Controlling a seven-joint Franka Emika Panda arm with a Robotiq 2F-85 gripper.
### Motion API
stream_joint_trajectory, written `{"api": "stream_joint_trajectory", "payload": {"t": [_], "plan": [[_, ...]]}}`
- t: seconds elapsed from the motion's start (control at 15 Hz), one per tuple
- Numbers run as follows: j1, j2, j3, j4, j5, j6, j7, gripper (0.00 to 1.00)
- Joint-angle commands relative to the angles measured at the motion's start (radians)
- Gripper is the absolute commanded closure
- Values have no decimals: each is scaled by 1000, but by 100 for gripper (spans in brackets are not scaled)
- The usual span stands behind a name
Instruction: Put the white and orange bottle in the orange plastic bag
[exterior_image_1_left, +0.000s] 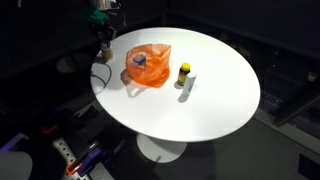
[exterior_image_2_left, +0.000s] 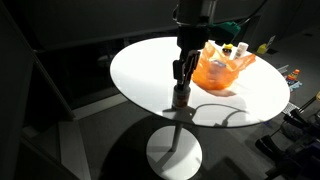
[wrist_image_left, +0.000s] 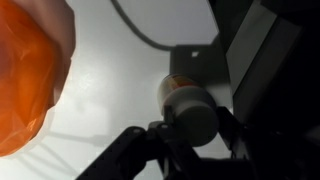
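Note:
My gripper (wrist_image_left: 192, 135) is shut on the cap end of the white and orange bottle (wrist_image_left: 180, 95), fingers on both sides. In both exterior views the gripper (exterior_image_2_left: 180, 78) (exterior_image_1_left: 103, 45) holds the bottle (exterior_image_2_left: 180, 97) upright near the table's edge; I cannot tell whether its base touches the table. The orange plastic bag (exterior_image_1_left: 148, 68) (exterior_image_2_left: 222, 66) sits crumpled on the round white table (exterior_image_1_left: 210, 100), a short way from the gripper. Its edge shows at the left of the wrist view (wrist_image_left: 30, 70).
A small bottle with a yellow cap (exterior_image_1_left: 184, 72) (exterior_image_2_left: 242, 48) stands beside the bag on its far side from the gripper. A cable's shadow (exterior_image_1_left: 100, 76) (wrist_image_left: 140, 28) lies on the table near the gripper. Clutter sits on the floor (exterior_image_1_left: 80, 158).

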Motion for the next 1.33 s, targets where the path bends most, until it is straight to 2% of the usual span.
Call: {"api": "stream_joint_trajectory", "payload": {"t": [0.0,0.33,0.73,1.27], "plan": [[18,-25,-19,17,-23,-44,44,81],[20,-148,-36,-33,-54,-74,98,81],[-10,-329,-59,-86,-63,-157,170,81],[-110,-473,-110,-195,-52,-177,203,81]]}}
